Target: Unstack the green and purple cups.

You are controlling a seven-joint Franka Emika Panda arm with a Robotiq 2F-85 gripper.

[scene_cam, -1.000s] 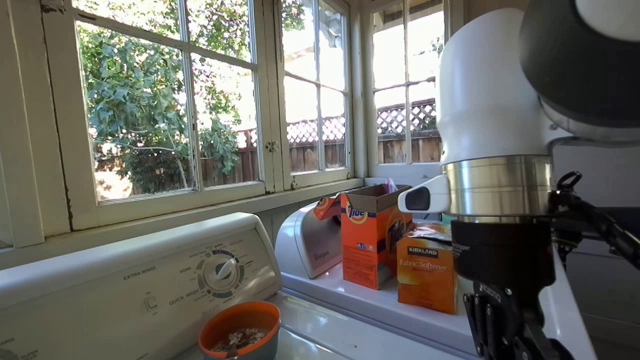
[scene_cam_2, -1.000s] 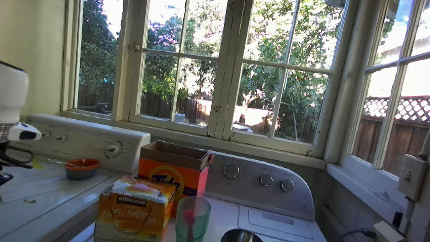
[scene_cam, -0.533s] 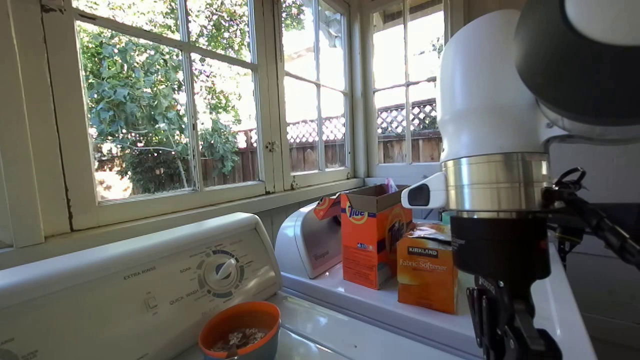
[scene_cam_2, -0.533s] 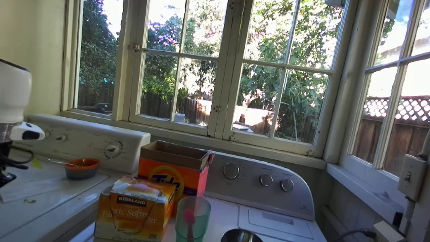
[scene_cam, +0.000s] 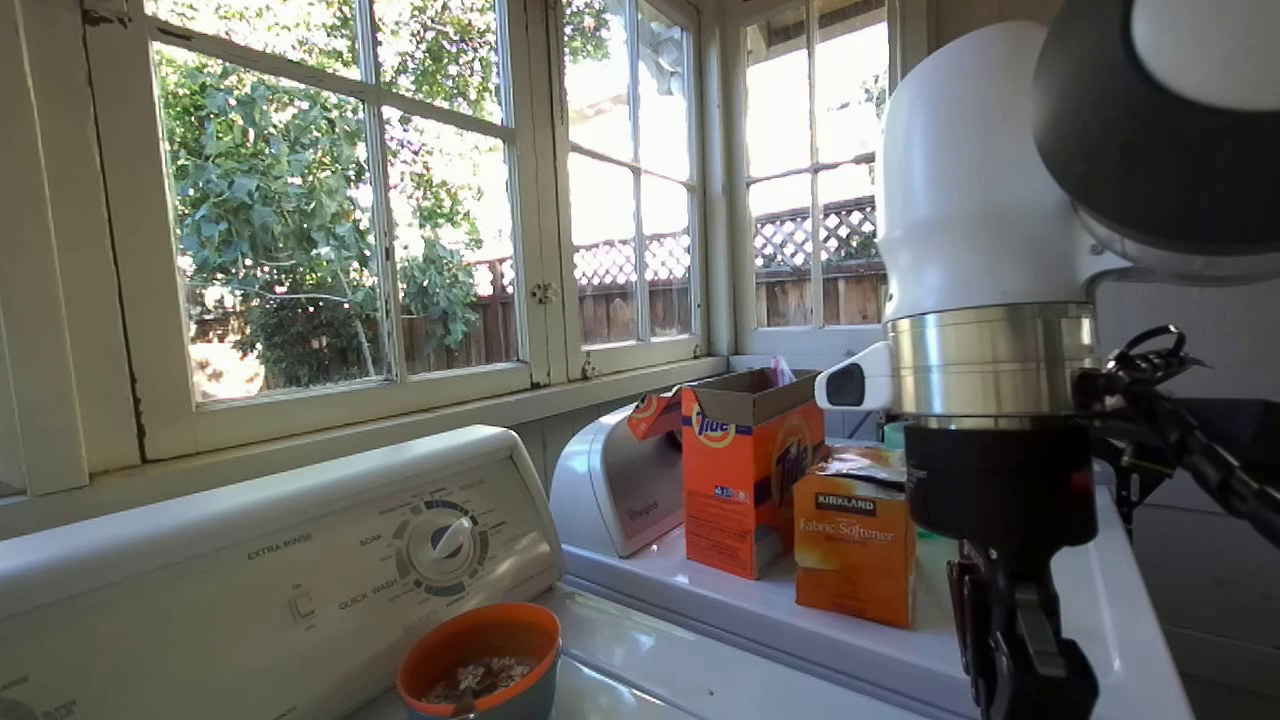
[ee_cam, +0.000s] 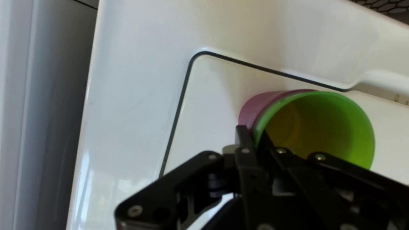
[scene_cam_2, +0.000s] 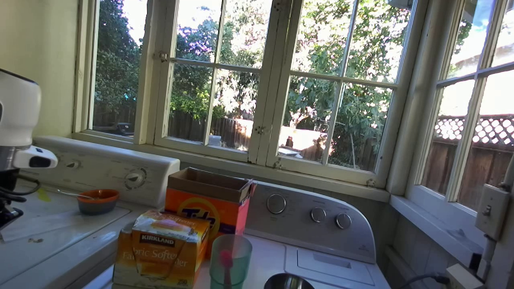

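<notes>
In the wrist view the green cup (ee_cam: 358, 127) stands nested inside the purple cup (ee_cam: 255, 108) on a white appliance top. Only the purple cup's left side and a strip of its rim show below the green rim. My gripper (ee_cam: 254, 135) straddles the near left rim. One finger is inside the green cup, the other outside along the purple side. The fingers are close together on the rim. I cannot tell whether the purple wall is pinched too. In an exterior view the gripper (scene_cam: 1020, 650) points down, fingertips cut off below. The two cups are out of view in both exterior views.
An orange-lined bowl (scene_cam: 480, 660) with a spoon (scene_cam_2: 74, 194) stands on the white appliance. An orange Tide box (scene_cam: 735, 500), a Kirkland box (scene_cam_2: 164, 253), a teal cup (scene_cam_2: 231, 265) and a metal bowl (scene_cam_2: 287, 283) stand on the neighbouring appliance.
The arm and gripper have shifted a short way toward the appliance with the boxes. The gripper looks slightly turned. The boxes, bowls and teal cup have not moved.
</notes>
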